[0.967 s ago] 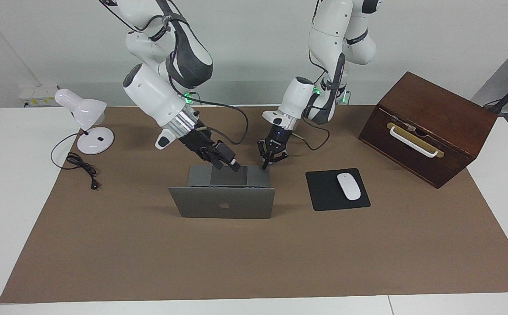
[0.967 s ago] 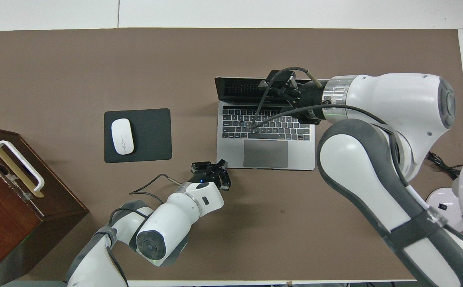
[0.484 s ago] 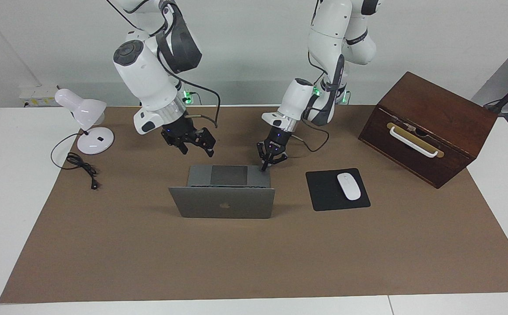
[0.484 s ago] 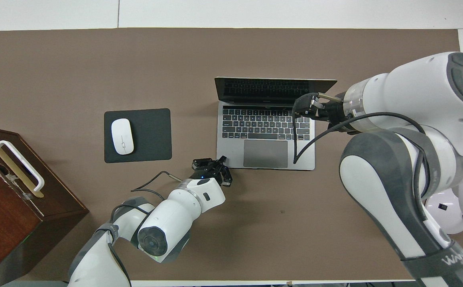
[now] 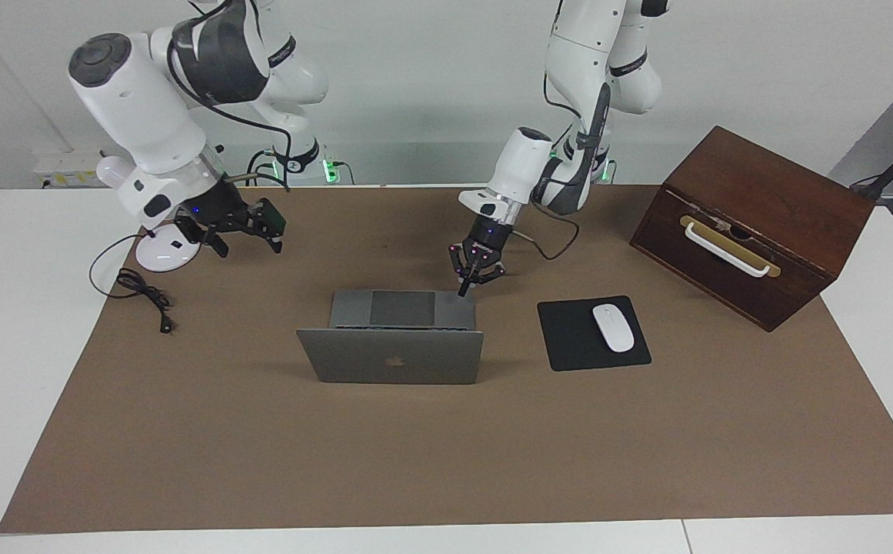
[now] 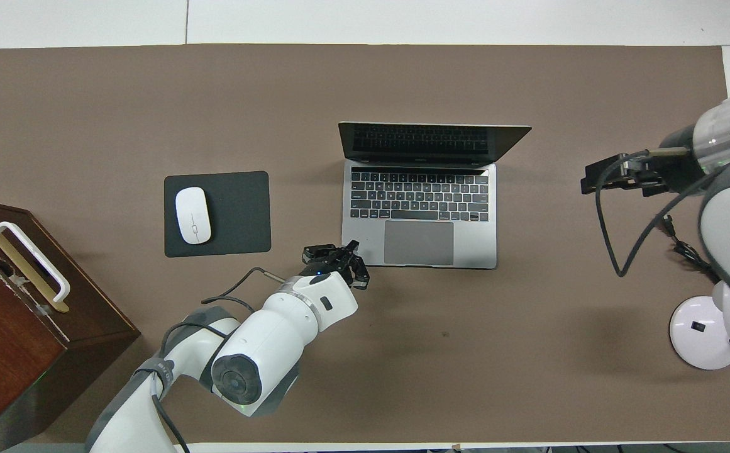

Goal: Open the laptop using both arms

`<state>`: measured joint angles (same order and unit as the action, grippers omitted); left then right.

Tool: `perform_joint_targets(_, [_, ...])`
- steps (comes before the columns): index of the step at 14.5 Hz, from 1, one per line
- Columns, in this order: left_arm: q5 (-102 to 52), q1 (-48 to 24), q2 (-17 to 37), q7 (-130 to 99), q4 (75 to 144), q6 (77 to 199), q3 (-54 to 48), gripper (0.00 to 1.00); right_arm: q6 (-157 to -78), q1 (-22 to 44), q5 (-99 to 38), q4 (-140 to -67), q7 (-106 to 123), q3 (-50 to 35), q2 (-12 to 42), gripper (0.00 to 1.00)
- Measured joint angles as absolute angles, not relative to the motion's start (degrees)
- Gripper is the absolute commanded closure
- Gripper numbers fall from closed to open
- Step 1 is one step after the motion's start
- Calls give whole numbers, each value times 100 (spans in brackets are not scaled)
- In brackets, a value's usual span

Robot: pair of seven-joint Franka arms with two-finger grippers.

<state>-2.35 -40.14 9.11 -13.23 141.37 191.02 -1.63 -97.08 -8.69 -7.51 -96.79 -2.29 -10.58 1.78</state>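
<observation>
The laptop (image 5: pixel 390 356) stands open in the middle of the brown mat, with its lid upright and the apple logo facing away from the robots. Its keyboard deck (image 6: pixel 419 201) and dark trackpad face the robots. My left gripper (image 5: pixel 477 271) is closed and empty at the deck's near corner toward the left arm's end, with one fingertip (image 5: pixel 463 292) just at that corner. It also shows in the overhead view (image 6: pixel 335 257). My right gripper (image 5: pixel 240 228) is open and empty, raised over the mat near the lamp and well clear of the laptop. It also shows in the overhead view (image 6: pixel 610 176).
A black mouse pad (image 5: pixel 569 338) with a white mouse (image 5: pixel 613 328) lies beside the laptop toward the left arm's end. A brown wooden box (image 5: pixel 754 223) with a white handle stands past it. A white desk lamp (image 5: pixel 161 246) and its black cable (image 5: pixel 142 292) are at the right arm's end.
My right gripper has left the laptop's lid and swung up and away toward the lamp. The lid stays upright. My left gripper has risen slightly at the deck's corner.
</observation>
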Motion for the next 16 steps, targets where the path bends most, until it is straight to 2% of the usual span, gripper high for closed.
perform_joint_targets(4, [-235,-3935,194,-1348,14094,17983,-118,100,-9186,-726,-507,-9334,-154,-1017,164,0])
perform_joint_targets(6, [-236,-3915,-61,-1349,13962,17331,-93,100,-9100,-426,-486,-9308,-141,-723,144,0])
perform_joint_targets(9, [-236,-3794,-292,-1350,13559,16267,-88,100,-8927,-155,-485,-9301,140,-307,135,0])
perform_joint_targets(13, [-235,-3469,-661,-1293,12780,14497,-80,100,-8780,-162,-485,-9295,186,-214,128,0])
perform_joint_targets(16, [-235,-3266,-951,-1133,12469,13604,-78,100,-8763,-162,-485,-9263,186,-212,114,0])
